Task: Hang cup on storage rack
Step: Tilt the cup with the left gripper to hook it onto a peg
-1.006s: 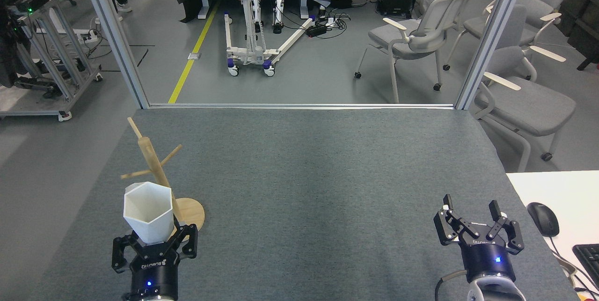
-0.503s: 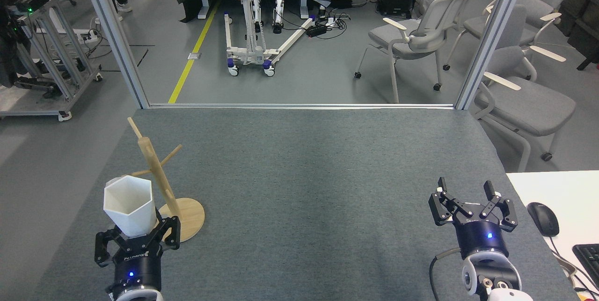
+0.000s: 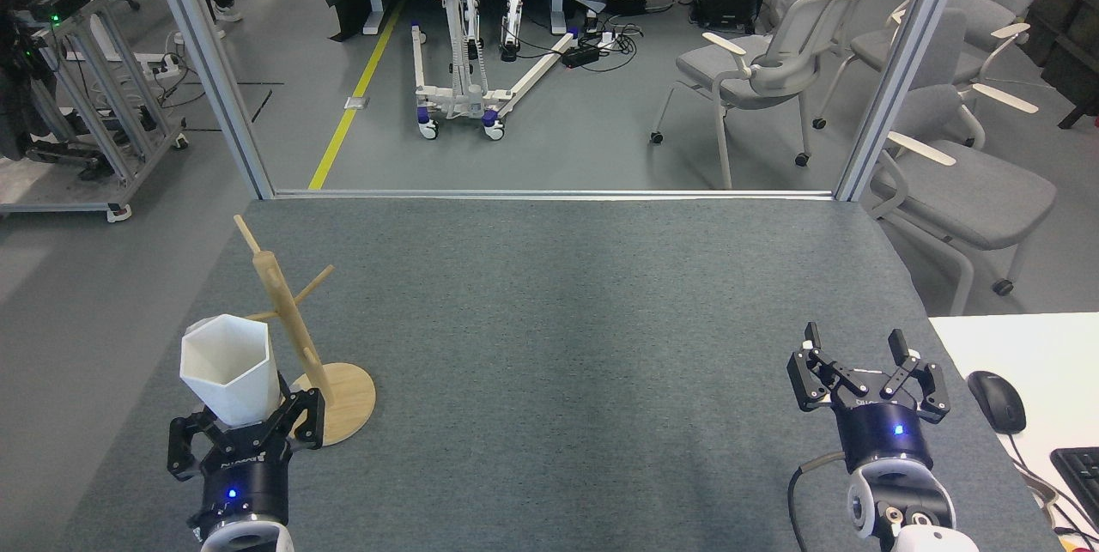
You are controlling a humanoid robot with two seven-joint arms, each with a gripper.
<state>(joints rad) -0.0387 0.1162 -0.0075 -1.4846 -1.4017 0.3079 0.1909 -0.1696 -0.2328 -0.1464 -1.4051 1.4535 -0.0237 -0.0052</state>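
Fingers of the left end effector (image 3: 245, 432) are clamped on the tapered base of the white hexagonal cup (image 3: 228, 367), holding it upright with its open mouth toward the camera, raised over the grey desk (image 3: 584, 320). The cup sits just left of the wooden storage rack (image 3: 296, 337), overlapping one of its lower pegs in this view, though contact cannot be judged; the rack's round base rests on the desk beside the end effector. Well apart at the desk's right side, the right end effector (image 3: 867, 359) has its fingers spread and holds nothing, near a white table (image 3: 1013, 346) carrying a black mouse (image 3: 996, 402).
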